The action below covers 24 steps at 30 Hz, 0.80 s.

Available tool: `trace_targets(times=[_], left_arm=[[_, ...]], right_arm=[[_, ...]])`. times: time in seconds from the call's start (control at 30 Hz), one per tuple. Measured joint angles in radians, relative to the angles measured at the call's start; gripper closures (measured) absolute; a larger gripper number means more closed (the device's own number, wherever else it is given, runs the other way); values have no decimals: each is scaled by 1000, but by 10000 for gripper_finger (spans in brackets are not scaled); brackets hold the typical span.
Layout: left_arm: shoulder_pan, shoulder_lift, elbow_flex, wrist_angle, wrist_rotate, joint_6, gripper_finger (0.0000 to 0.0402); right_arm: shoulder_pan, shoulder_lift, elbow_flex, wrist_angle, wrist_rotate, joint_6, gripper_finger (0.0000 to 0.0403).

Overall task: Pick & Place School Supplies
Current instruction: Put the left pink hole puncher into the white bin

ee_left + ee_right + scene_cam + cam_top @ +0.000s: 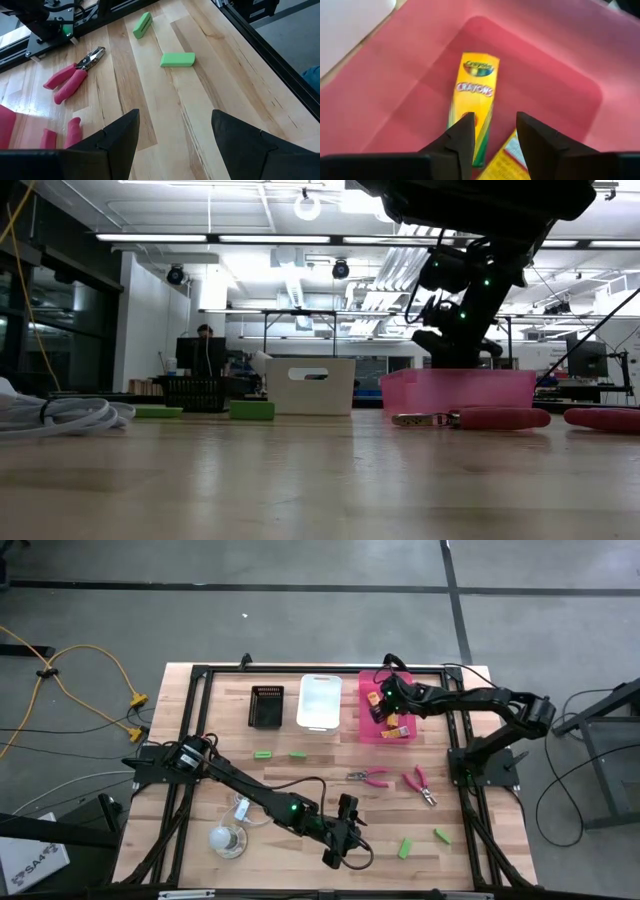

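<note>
My right gripper point(385, 700) point(495, 119) hangs open over the pink bin point(372, 730), its fingers above a yellow crayon packet point(475, 95) that lies flat on the bin floor. A second packet point(506, 162) lies beside it. My left gripper point(345, 840) point(175, 117) is open and holds nothing near the table's near edge. Ahead of it lie two green pieces point(142, 24) point(177, 60) and two pink-handled tools point(72, 77) point(60, 136). Two more green pieces point(262, 754) point(298, 753) lie left of the middle.
A white bin point(320, 700) and a black bin point(267, 705) stand left of the pink bin along the far side. A coiled white cord point(245, 810) and a pale round disc point(228, 840) lie near the left arm. Black frame rails border the table.
</note>
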Motion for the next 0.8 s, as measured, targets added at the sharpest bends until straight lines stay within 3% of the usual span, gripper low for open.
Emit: trace_targets(times=[0.33,0.53,0.8], left_arm=[[0,0,0,0,0,0,162],[0,0,0,-3,-2,0,162],[-4,0,0,-31,-8,0,162]], right_arm=[[0,-101,0,51,-14,-84,266],[9,-271,0,-20,-161,-93,275],[75,-426,0,-191,-367,-238,282]])
